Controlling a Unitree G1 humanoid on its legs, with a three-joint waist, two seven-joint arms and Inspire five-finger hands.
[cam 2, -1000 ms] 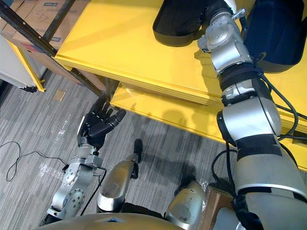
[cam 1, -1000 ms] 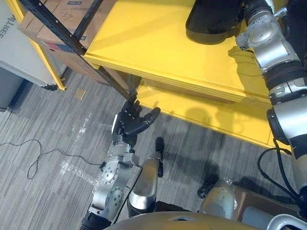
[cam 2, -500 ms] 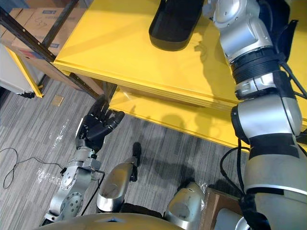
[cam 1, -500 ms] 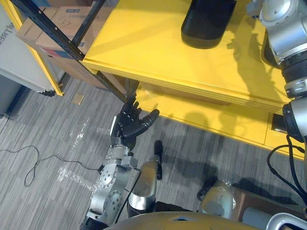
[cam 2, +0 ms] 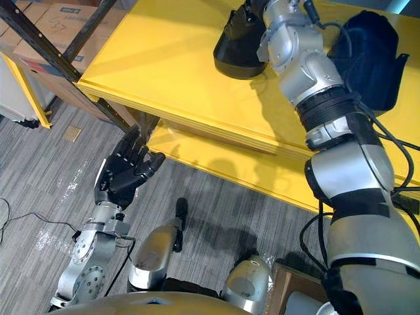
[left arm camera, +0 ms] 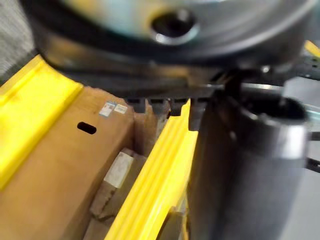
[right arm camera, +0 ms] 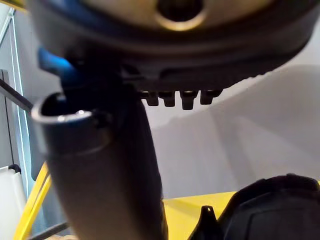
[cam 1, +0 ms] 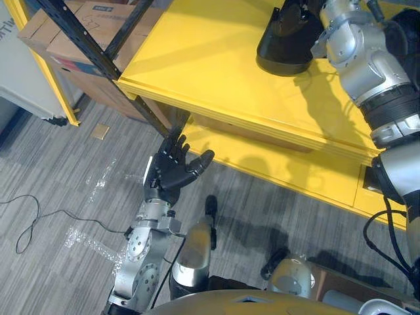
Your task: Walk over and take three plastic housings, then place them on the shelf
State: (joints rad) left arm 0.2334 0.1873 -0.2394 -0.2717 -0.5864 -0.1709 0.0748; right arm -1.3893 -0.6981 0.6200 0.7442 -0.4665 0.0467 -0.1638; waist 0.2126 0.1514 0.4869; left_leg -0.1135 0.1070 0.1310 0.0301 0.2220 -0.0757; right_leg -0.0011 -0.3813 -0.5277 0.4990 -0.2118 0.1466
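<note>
1. reaching over the upper yellow shelf (cam 1: 210,56), the right hand (right arm camera: 100,170) sits right at the far top of a black plastic housing (cam 1: 284,46); from the head views it cannot be told whether they touch.
2. in the right wrist view the hand's fingers (right arm camera: 181,98) show as short straight stubs, released and wrapped round nothing; the thumb stands out on its own, and the housing lies past them, apart from the fingers.
3. the housing rests on the shelf surface, its wider rounded end toward the front edge.
4. a second dark housing (cam 2: 367,59) lies on the same shelf, on the other side of the right arm, well apart from the first.
5. the left hand (cam 1: 170,172) is held low over the grey carpet floor (cam 1: 59,170), just in front of the lower yellow shelf (cam 1: 289,167); its palm faces inward and its fingers are spread and relaxed, holding nothing.
6. cardboard boxes (cam 1: 79,33) stand under the upper shelf at its left end, behind a black diagonal brace (cam 1: 98,56).
7. a small scrap of cardboard (cam 1: 100,131) lies on the carpet near that corner.
8. the left wrist view shows a brown box with a slot handle (left arm camera: 75,150) beside a yellow shelf edge (left arm camera: 160,175).
</note>
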